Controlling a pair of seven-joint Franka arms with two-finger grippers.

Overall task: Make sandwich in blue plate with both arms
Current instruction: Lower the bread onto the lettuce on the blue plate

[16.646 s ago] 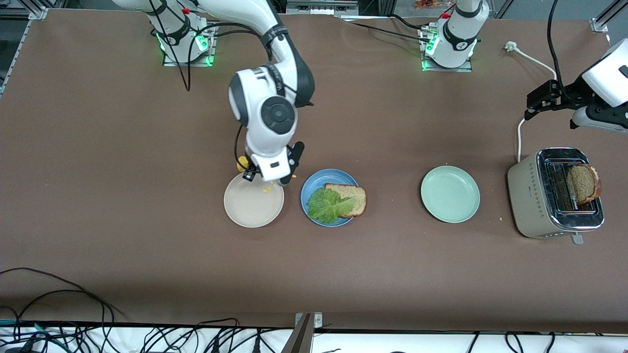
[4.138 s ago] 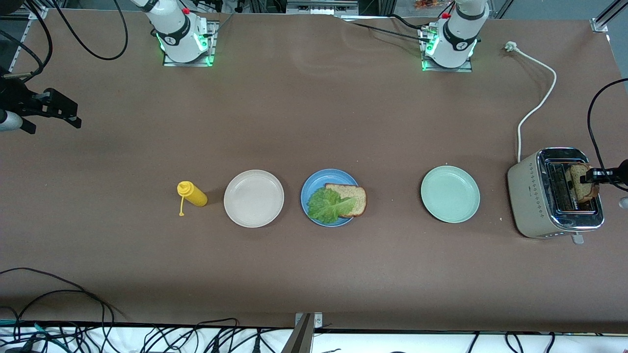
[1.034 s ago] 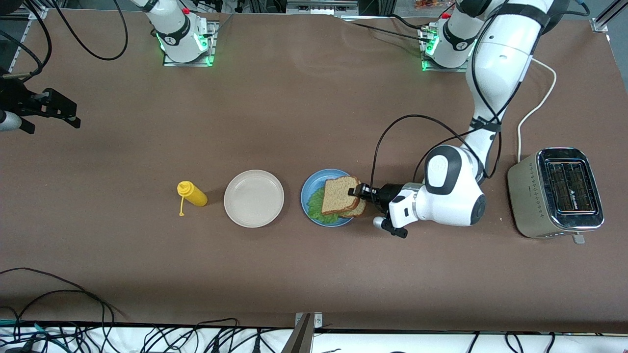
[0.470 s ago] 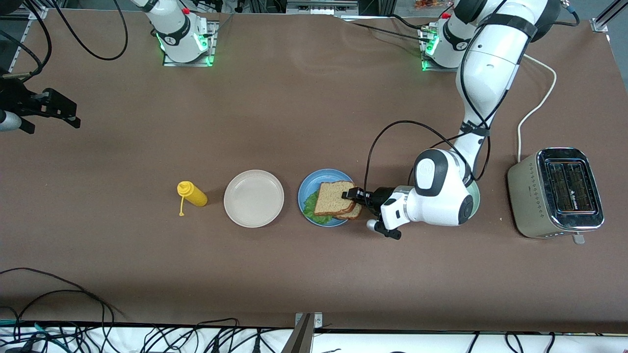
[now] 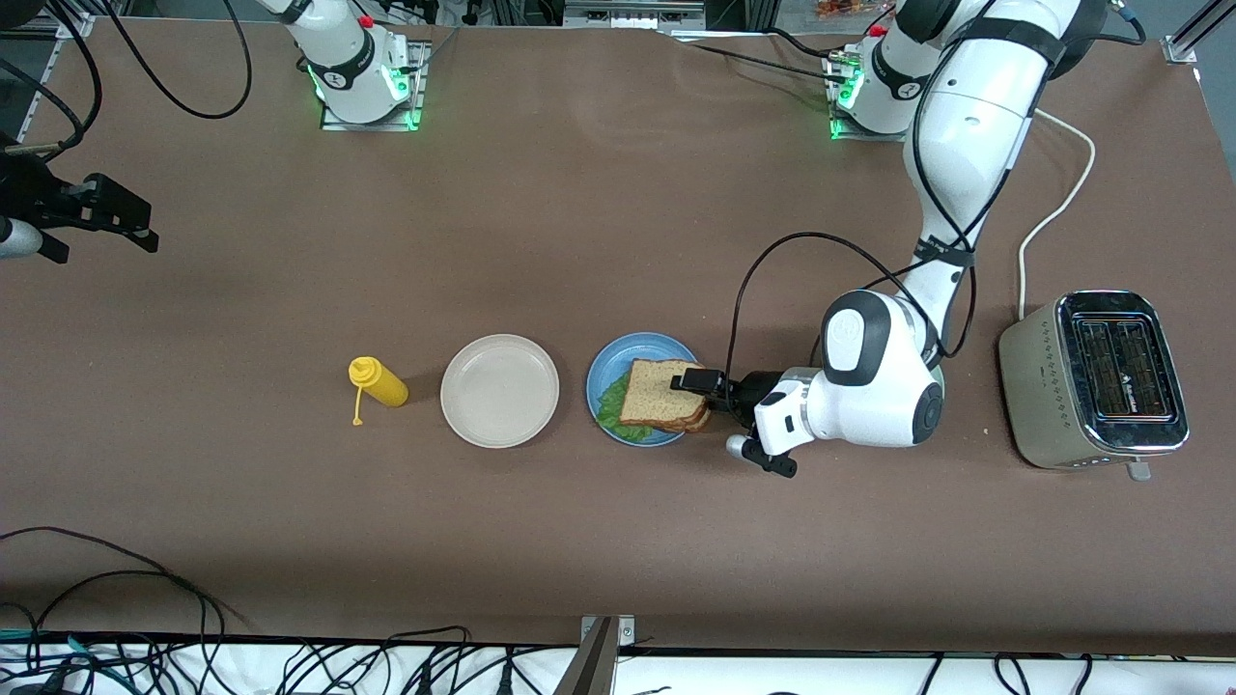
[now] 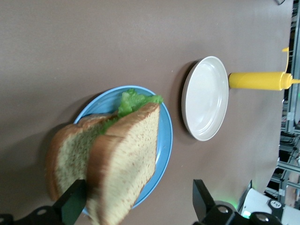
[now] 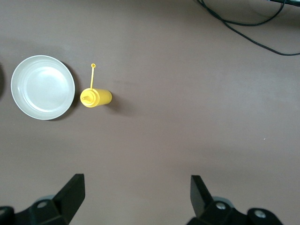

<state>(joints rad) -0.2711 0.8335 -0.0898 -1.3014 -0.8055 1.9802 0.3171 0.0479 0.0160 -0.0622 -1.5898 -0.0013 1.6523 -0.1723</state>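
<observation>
My right gripper [image 5: 97, 212] waits spread wide at its end of the table. The sandwich [image 5: 660, 398] sits stacked on the blue plate [image 5: 601, 386]; my left gripper [image 5: 697, 380], jaws apart, straddles the top slice. Next I'd back it away cleanly.

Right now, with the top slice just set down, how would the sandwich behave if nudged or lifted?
The sandwich would likely shift in layers: its top slice lies loose on lettuce. The bread looks soft and light, so it may sag when lifted. It overhangs the blue plate, so a nudge could tip it off.
</observation>
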